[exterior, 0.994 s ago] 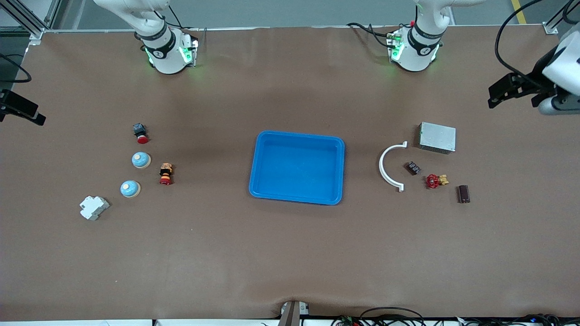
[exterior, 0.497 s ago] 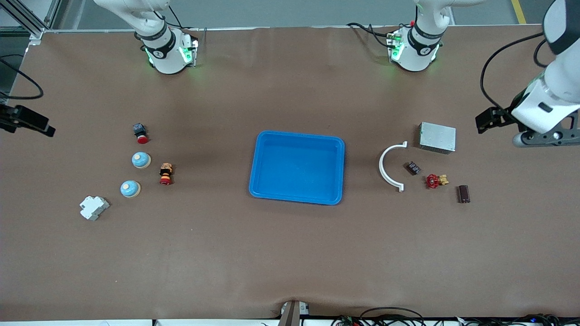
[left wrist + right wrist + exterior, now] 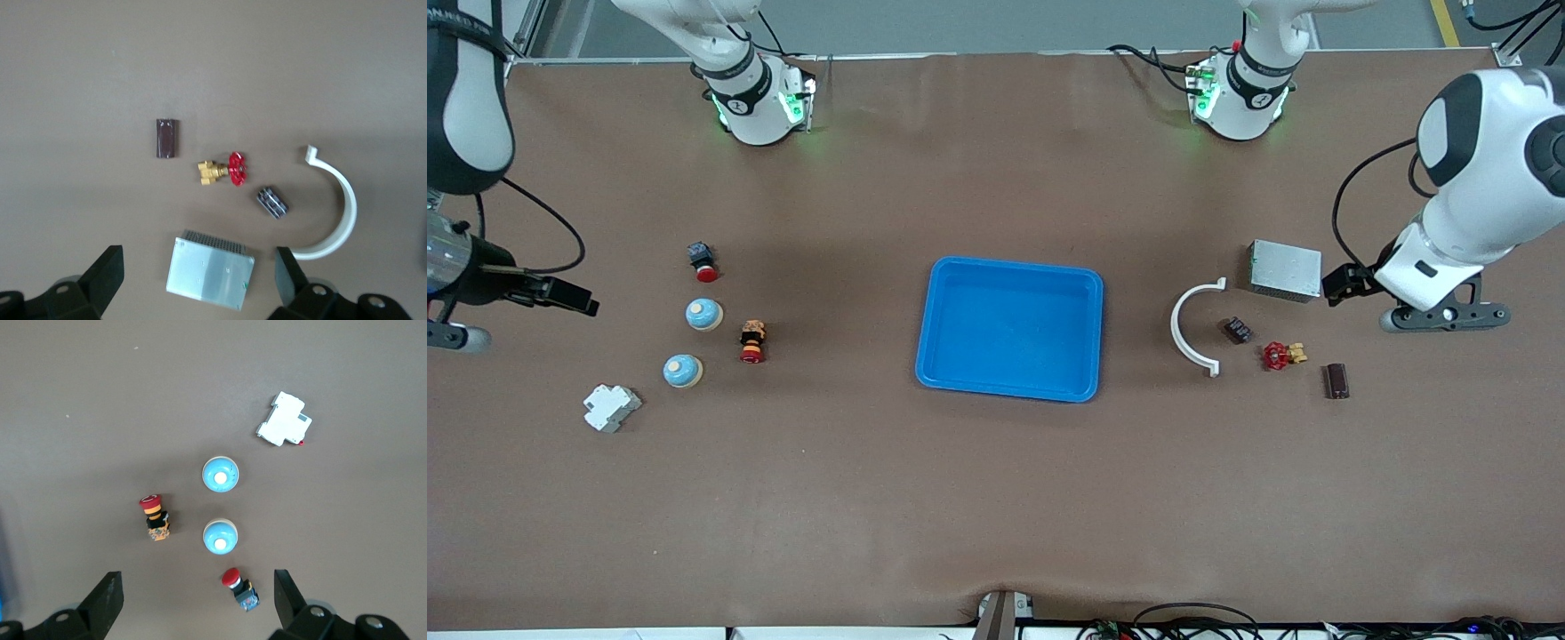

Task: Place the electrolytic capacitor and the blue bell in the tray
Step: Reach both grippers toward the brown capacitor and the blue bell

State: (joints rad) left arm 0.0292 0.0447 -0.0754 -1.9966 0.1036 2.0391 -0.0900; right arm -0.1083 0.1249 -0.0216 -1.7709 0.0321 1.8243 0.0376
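Brown-covered table; blue tray (image 3: 1009, 264) at centre, empty. Since a second ago: both arms swung in from the table ends.

Left gripper (image 3: 1347, 283) now over the edge of the grey box (image 3: 1285, 269), fingers spread. Capacitor (image 3: 1336, 380) on the table at 3 o'clock of tray.

Right gripper (image 3: 560, 298) also spread, at 9 o'clock of blue bell (image 3: 703, 314) and twin (image 3: 682, 371), both well apart from the tray at its 9 o'clock.

Judged as approach only; nothing picked yet.

Spread fingers plain in wrist views only; whole tray in front view only.
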